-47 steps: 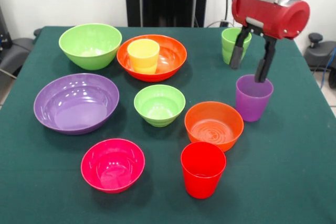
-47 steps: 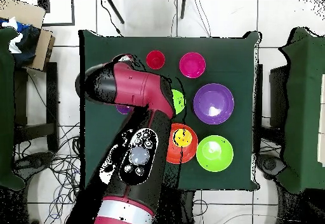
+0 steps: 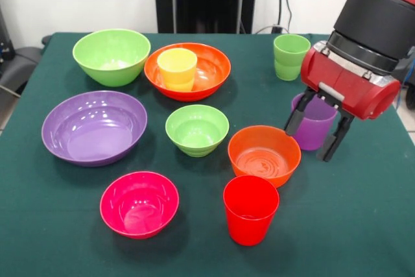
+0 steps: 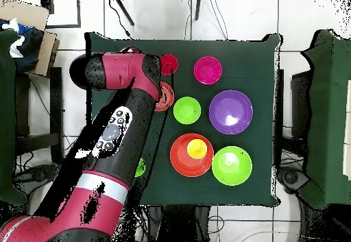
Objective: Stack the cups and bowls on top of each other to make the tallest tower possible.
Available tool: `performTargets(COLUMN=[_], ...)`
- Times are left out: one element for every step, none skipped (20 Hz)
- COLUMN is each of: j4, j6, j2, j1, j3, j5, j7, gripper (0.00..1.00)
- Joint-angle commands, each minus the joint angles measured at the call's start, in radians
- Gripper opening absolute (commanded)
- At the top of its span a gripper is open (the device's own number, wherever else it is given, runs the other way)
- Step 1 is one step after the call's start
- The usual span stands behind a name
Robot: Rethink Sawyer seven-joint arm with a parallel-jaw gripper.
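My gripper (image 3: 314, 135) is open, with its fingers higher than the purple cup (image 3: 316, 126), which stands on the table at the right. The light green cup (image 3: 290, 56) is behind it. The yellow cup (image 3: 177, 68) stands inside the large orange bowl (image 3: 217, 69). The large lime bowl (image 3: 111, 56), large purple bowl (image 3: 94, 126), small lime bowl (image 3: 196, 129), small orange bowl (image 3: 264, 155), magenta bowl (image 3: 139, 203) and red cup (image 3: 250, 209) stand apart. In the overhead view my arm (image 4: 116, 126) hides the gripper and the purple cup.
Everything stands on a dark green table (image 3: 363, 225). The small orange bowl is close to the left of the gripper. In the overhead view, chairs (image 4: 322, 116) and a box (image 4: 34, 40) flank the table.
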Motion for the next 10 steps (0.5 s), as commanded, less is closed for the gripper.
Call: performTargets(j4=[0.014,0.017,0.023,0.027,0.031,0.031,0.031,0.030,0.030,0.026], j6=[0.014,0.006,-0.004,-0.013,-0.019,-0.020,-0.021,-0.021,-0.023,-0.024], j2=[0.031,0.033,0.036,0.039,0.039,0.040,0.041,0.043,0.045,0.049], j1=[0.014,0.016,0.018,0.021,0.021,0.021,0.022,0.023,0.024,0.025], j3=[0.052,0.050,0.048,0.047,0.047,0.046,0.045,0.043,0.042,0.040], j5=[0.010,0.010,0.009,0.008,0.007,0.007,0.007,0.008,0.007,0.007], j7=[0.163,0.164,0.167,0.170,0.167,0.164,0.165,0.165,0.164,0.164], gripper=[1.00,1.00,1.00,1.00,1.00,1.00,1.00,1.00,1.00,1.00])
